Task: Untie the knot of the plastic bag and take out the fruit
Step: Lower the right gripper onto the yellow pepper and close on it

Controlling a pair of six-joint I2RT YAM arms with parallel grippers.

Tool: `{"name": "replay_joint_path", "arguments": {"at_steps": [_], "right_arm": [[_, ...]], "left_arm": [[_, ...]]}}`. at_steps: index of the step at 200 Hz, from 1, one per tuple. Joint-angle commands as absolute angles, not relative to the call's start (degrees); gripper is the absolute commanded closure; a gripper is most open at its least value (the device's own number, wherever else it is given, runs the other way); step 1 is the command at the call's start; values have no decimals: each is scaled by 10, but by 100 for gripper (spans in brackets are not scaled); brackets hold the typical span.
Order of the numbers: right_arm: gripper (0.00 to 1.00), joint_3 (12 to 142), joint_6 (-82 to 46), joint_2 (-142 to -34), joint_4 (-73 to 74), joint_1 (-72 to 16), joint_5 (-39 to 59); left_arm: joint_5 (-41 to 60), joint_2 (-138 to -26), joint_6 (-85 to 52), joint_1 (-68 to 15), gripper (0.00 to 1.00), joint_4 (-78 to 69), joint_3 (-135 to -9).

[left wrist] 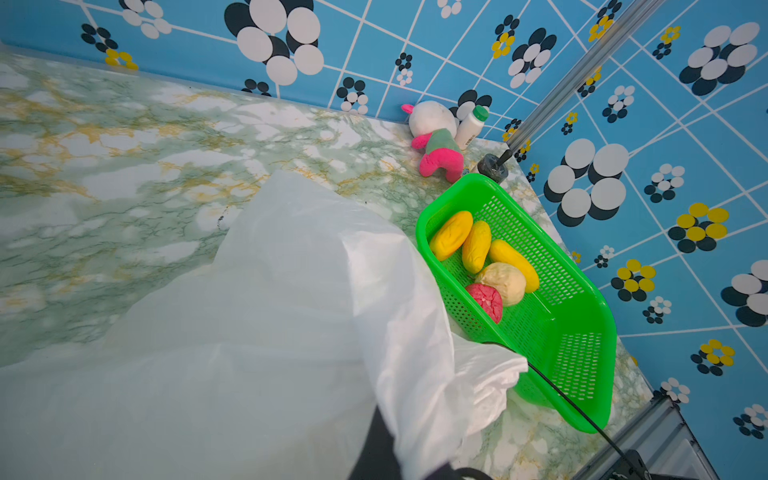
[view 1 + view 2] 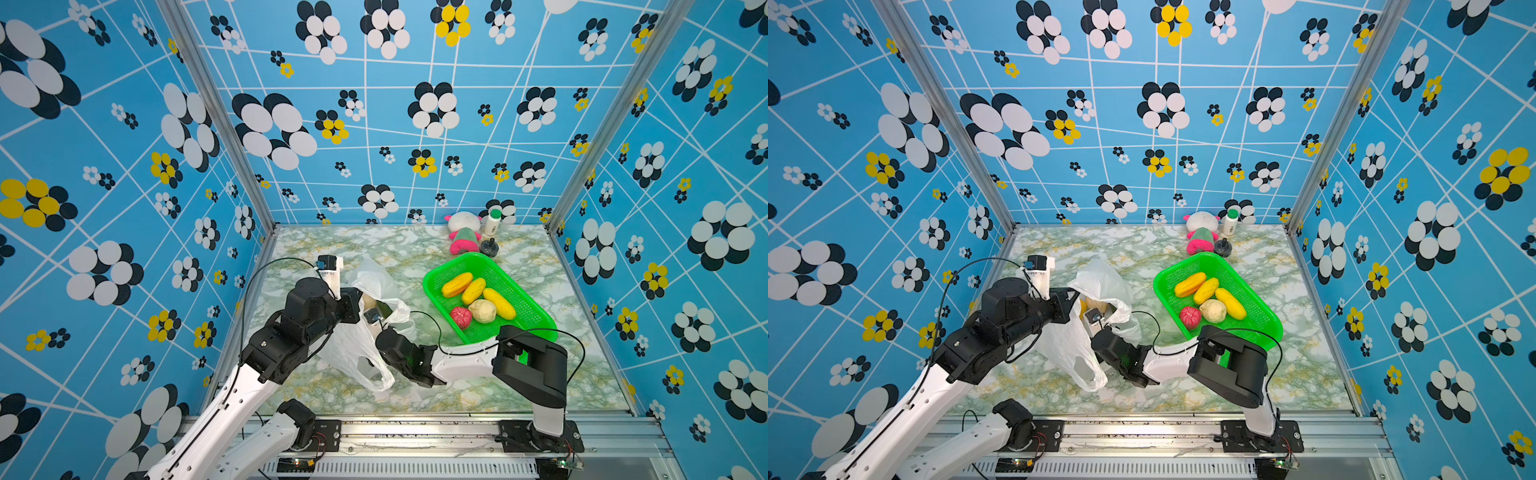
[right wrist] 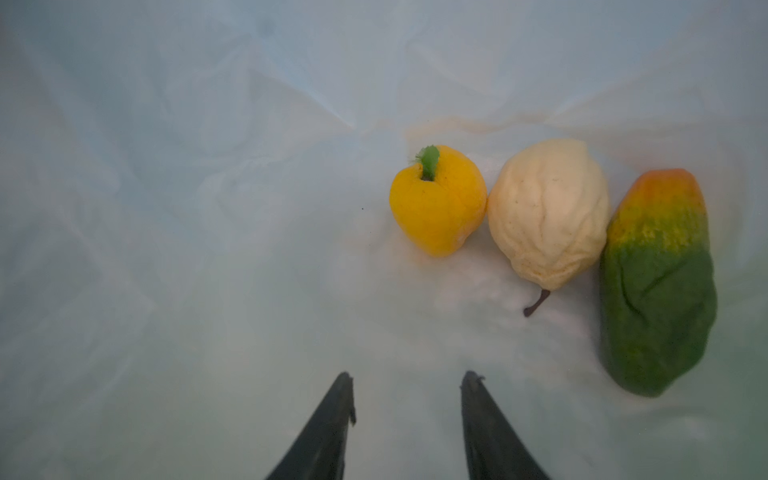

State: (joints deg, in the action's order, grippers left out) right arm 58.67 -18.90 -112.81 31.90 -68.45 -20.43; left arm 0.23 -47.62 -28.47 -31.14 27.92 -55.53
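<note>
The white plastic bag (image 2: 353,353) (image 2: 1067,345) lies left of the green basket (image 2: 428,286) with its mouth held open; the knot is not in view. My left gripper (image 2: 360,305) is shut on the bag's rim, and plastic (image 1: 270,311) covers its jaws in the left wrist view. My right gripper (image 3: 409,378) is inside the bag, open, nothing between its fingers. Ahead of it lie fruit: a yellow one (image 3: 436,203), a beige one (image 3: 548,212) and a green-orange one (image 3: 656,282). Several more fruit (image 2: 478,299) (image 1: 478,245) sit in the basket.
A pink-and-white plush toy (image 2: 462,237), a white bottle (image 2: 493,222) and a small black object (image 2: 489,248) stand at the back, just behind the basket. Patterned walls close in three sides. The right arm's elbow (image 2: 532,365) overhangs the basket's near corner.
</note>
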Motion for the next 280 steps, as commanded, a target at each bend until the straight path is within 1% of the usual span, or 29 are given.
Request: {"name": "replay_joint_path", "arguments": {"at_steps": [1,34,49,68,87,121,136,173,213,228,238,280], "right_arm": [[48,627,-186,-1161,296,-680,-206],[38,669,-192,-1198,293,-669,-203],[35,688,-191,-1215,291,-664,-203],[30,711,-188,-1234,284,-657,-208],[24,732,-186,-1243,276,-649,-216],[14,788,-167,-1297,252,-647,-219],[12,823,-158,-1323,234,-647,-224],[14,936,-158,-1385,156,-642,-267],[12,1027,-152,-1438,110,-639,-271],[14,1060,-149,-1456,88,-639,-271],[17,1069,-147,-1461,86,-639,-271],[43,1070,-138,-1457,91,-636,-273]], "left_arm": [[-37,-488,-266,-305,100,312,-566],[-63,-490,-250,-295,100,323,-570],[-62,-494,-242,-292,100,316,-565],[-66,-504,-236,-289,100,312,-566],[-58,-514,-236,-288,100,311,-573],[-33,-519,-243,-289,100,299,-572],[-30,-519,-246,-290,100,297,-571],[-19,-526,-244,-289,100,299,-587],[-9,-531,-243,-289,100,295,-584],[-10,-529,-241,-289,100,299,-586],[-13,-528,-240,-289,100,301,-588],[-20,-520,-237,-289,100,299,-585]]}}
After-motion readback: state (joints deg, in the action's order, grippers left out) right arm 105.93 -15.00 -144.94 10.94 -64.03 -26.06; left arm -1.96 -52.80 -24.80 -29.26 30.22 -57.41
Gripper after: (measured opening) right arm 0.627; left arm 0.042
